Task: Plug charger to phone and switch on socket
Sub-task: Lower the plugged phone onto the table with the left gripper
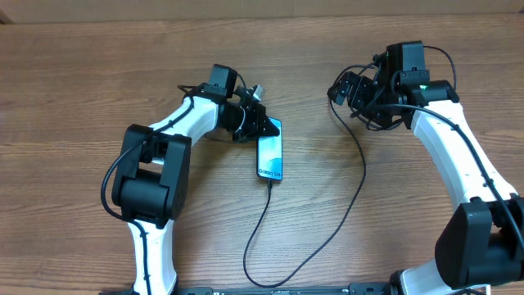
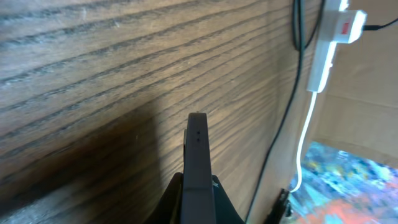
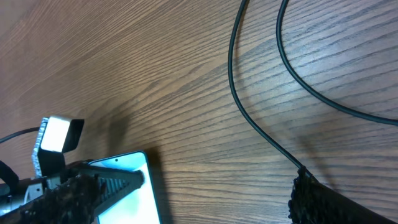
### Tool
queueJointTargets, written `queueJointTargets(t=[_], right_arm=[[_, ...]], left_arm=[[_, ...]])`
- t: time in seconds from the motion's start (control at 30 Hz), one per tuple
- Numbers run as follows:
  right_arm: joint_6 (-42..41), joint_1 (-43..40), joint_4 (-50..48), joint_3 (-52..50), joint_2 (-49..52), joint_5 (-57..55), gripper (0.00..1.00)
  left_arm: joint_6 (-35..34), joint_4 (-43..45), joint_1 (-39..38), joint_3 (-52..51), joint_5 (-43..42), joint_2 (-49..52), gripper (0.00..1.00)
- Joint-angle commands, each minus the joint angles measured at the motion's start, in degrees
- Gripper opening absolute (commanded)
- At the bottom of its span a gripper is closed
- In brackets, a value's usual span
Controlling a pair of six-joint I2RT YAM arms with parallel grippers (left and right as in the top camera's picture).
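Observation:
The phone (image 1: 270, 156) is held just above the table with its blue screen lit and shows in the right wrist view (image 3: 127, 190). My left gripper (image 1: 260, 124) is shut on the phone's far end; its dark edge (image 2: 198, 162) runs out between the fingers (image 2: 198, 208). The charger cable (image 1: 363, 168) enters the phone's near end, loops toward the front edge and runs up to my right gripper (image 1: 345, 90). That gripper (image 3: 205, 196) is open, with the cable (image 3: 249, 118) by its right finger. The white socket (image 2: 326, 53) with a red switch shows only in the left wrist view.
The socket's white cord (image 2: 305, 143) hangs past the table edge beside a black cable (image 2: 292, 93). A cardboard wall (image 1: 262, 6) lines the back of the wooden table (image 1: 82, 90). The right arm (image 1: 458, 156) covers the back right.

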State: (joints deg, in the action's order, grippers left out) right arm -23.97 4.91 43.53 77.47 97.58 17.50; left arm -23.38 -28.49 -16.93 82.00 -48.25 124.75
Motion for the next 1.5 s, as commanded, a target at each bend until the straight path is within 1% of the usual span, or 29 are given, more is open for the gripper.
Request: queueJointTargets(t=[0.0, 0.2, 0.23, 0.3, 0.47, 0.57, 0.7, 1.17, 1.23, 1.37, 1.47], right_arm=[[0.3, 0.0, 0.3, 0.5, -1.3, -1.0, 1.0], [0.3, 0.0, 0.9, 0.5, -1.3, -1.0, 1.0], [0.3, 0.0, 1.2, 0.5, -1.3, -0.9, 1.0], [0.3, 0.0, 1.4, 0.5, -1.3, -1.0, 1.0], [0.3, 0.0, 1.8, 0.5, -1.3, -1.0, 1.0], [0.3, 0.0, 1.9, 0.5, -1.3, -0.9, 1.0], [0.2, 0.0, 1.9, 0.5, -1.3, -0.9, 1.0], [0.2, 0.0, 2.2, 0.5, -1.3, -0.9, 1.0], [0.2, 0.0, 2.3, 0.5, -1.3, -0.9, 1.0], [0.2, 0.0, 2.3, 0.5, -1.3, -0.9, 1.0], [0.2, 0.0, 2.3, 0.5, -1.3, -0.9, 1.0]], left_arm=[[0.7, 0.3, -1.3, 0.7, 3.1, -0.2, 0.04], [-2.6, 2.8, -1.9, 0.7, 4.0, -0.2, 0.04], [-3.7, 3.0, -1.9, 0.7, 5.2, -0.2, 0.04], [-4.9, 3.0, -1.9, 0.7, 6.8, -0.2, 0.04], [-6.1, 3.0, -1.9, 0.7, 7.0, -0.2, 0.04], [-8.0, 2.9, -1.9, 0.6, 8.6, -0.2, 0.04], [-9.0, 2.8, -1.9, 0.6, 8.7, -0.2, 0.04], [-9.0, 2.1, -1.9, 0.6, 8.7, -0.2, 0.04], [-9.0, 1.9, -1.9, 0.6, 8.7, -0.2, 0.06], [-9.0, 1.7, -1.9, 0.6, 8.7, -0.2, 0.15], [-9.0, 1.5, -1.9, 0.6, 8.7, -0.2, 0.15]])
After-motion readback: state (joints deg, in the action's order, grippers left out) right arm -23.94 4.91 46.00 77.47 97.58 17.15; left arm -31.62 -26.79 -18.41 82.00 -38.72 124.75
